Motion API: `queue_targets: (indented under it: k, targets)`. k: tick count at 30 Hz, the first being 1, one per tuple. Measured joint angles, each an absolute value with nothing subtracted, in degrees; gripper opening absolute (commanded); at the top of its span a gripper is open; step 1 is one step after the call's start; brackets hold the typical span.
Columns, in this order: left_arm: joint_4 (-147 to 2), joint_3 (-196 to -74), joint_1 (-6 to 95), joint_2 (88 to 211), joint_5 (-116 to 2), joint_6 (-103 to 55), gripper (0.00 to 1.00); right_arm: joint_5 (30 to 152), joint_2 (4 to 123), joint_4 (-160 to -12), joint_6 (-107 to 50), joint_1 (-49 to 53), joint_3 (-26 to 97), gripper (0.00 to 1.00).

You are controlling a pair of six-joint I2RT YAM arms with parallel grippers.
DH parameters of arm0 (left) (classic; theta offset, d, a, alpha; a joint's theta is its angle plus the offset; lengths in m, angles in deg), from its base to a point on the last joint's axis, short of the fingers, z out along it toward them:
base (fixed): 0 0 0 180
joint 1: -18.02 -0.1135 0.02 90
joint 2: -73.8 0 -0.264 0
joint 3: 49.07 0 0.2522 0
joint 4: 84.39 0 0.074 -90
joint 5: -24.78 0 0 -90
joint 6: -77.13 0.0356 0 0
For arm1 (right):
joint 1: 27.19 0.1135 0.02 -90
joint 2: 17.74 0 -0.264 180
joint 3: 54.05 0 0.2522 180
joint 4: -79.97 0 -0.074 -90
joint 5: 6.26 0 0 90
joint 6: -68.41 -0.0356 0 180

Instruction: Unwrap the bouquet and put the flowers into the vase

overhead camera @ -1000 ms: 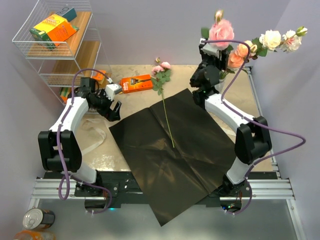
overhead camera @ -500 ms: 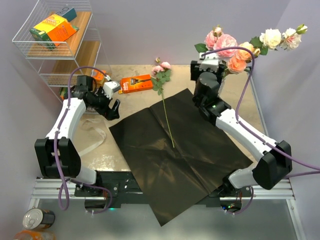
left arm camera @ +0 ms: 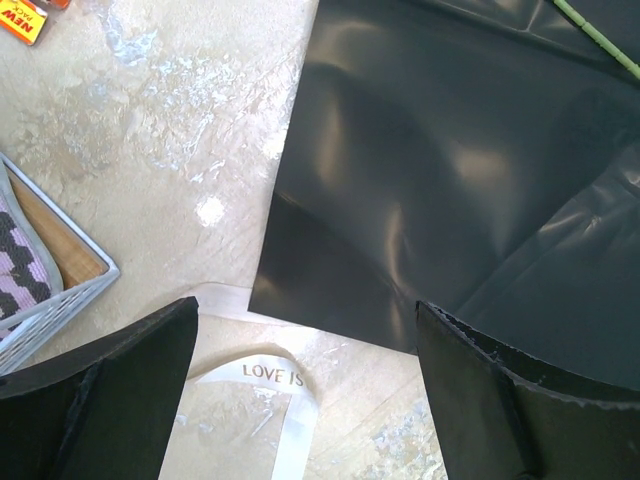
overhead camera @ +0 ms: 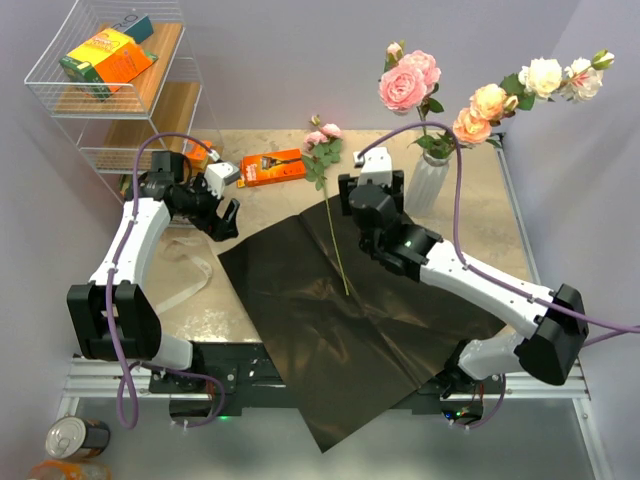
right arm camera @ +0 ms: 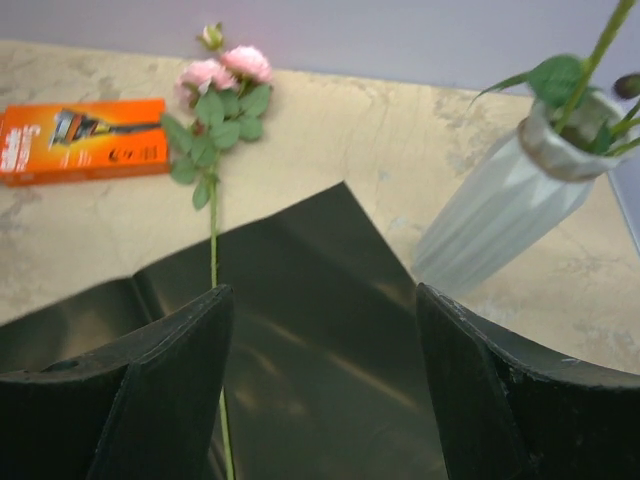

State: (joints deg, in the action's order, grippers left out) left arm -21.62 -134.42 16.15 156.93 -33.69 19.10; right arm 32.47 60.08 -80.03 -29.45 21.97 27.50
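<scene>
left fingers point(left arm camera: 110, 390) apart | right fingers point(right arm camera: 150, 390) apart (both empty)

- The table point(overhead camera: 490, 210) has a beige marbled top with glossy glints of light.
- A plain lavender wall point(overhead camera: 290, 60) rises behind the table.
- A white wire shelf point(overhead camera: 100, 150) with wooden boards stands at the table's far left corner.
- Grey floor point(overhead camera: 140, 445) lies below the table's near edge.

High above the near edge, the overhead camera looks down on the whole tabletop point(overhead camera: 480, 210). The left wrist camera hangs close, facing down at a slant at the left corner of the black sheet point(left arm camera: 440, 150). The right wrist camera sits low, looking forward toward the vase point(right arm camera: 490, 220) and the back wall point(right arm camera: 400, 30). All three share that sheet.
</scene>
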Motion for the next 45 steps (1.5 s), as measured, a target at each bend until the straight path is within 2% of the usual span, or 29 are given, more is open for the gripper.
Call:
queue_targets:
  k: [8, 14, 22, 26, 33, 45]
  targets:
    - [-21.64, -134.40, 16.15, 156.58, -33.84, 19.08, 0.94, 30.94, 62.90, -81.06, -29.93, 29.73, 23.08, 0.77]
    - [-21.71, -134.40, 16.15, 156.58, -33.93, 19.06, 0.94, 33.70, 76.35, -80.58, -30.17, 30.02, 28.00, 0.75]
    - [-21.75, -134.40, 16.15, 156.58, -33.95, 19.06, 0.93, 43.07, 91.65, -79.31, -31.61, 21.91, 38.18, 0.70]
    - [-21.84, -134.29, 16.15, 156.58, -33.95, 19.08, 0.94, 46.31, 98.33, -79.02, -31.16, 18.30, 46.64, 0.62]
    - [-22.19, -134.18, 16.15, 156.58, -34.24, 19.10, 0.94, 50.48, 110.33, -76.47, -31.00, 14.93, 61.70, 0.56]
    - [-22.95, -133.33, 16.13, 156.58, -35.42, 19.28, 0.93, 56.49, 121.17, -69.30, -31.94, 8.44, 72.63, 0.46]
